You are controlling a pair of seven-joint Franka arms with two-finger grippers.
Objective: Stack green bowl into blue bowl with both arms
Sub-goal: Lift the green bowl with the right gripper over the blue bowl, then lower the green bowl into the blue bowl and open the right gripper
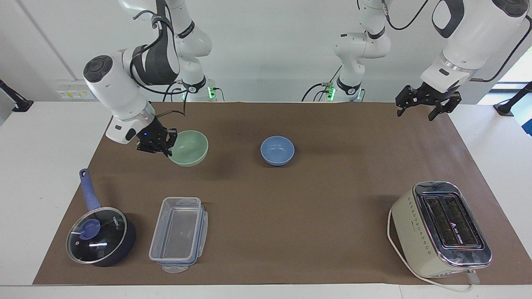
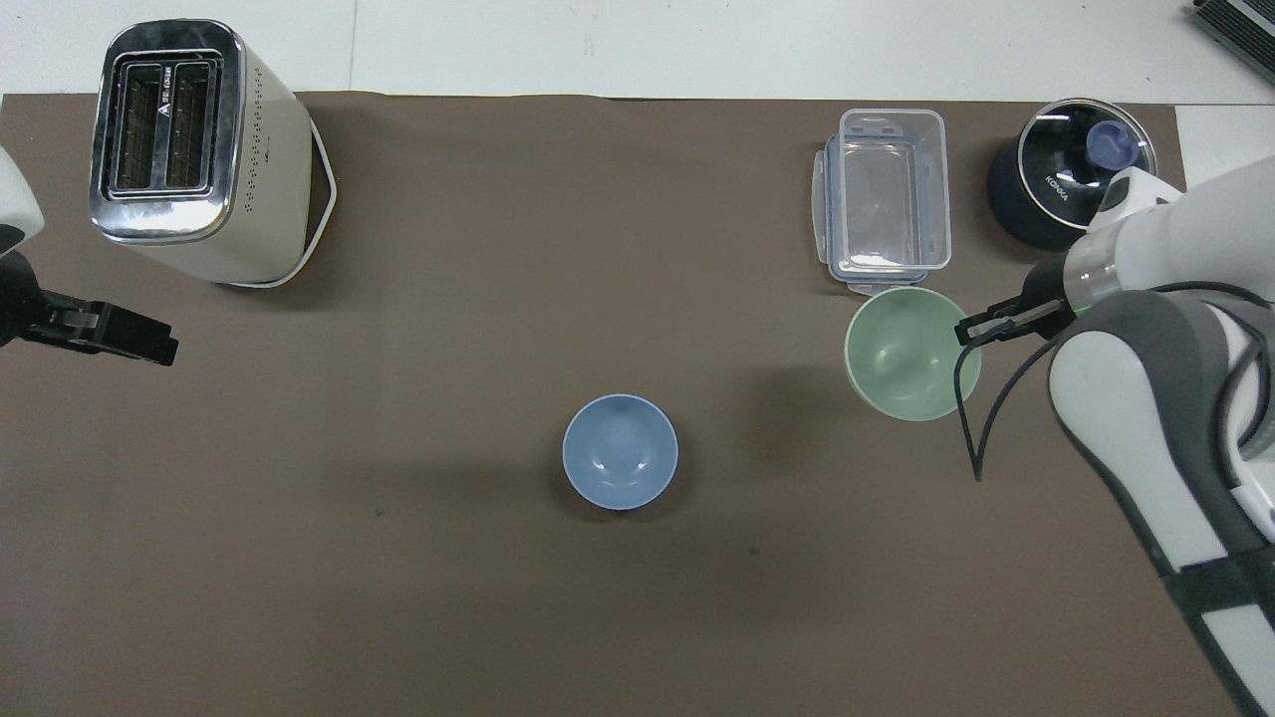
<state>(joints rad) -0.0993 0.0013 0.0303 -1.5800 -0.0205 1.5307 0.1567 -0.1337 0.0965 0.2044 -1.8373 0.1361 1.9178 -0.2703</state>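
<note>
Above the brown mat, the right hand (image 1: 160, 145) pinches the lifted green bowl's (image 1: 188, 147) rim; the left hand (image 1: 424, 106) hangs spread.

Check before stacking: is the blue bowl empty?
Empty. The overhead view shows the blue bowl with a bare, plain inside; the green bowl is apart from it, in the right hand.

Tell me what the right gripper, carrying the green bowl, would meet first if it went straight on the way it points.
Probably the brown mat. The right gripper, shut on the green bowl's rim, points nearly straight down toward it.
</note>
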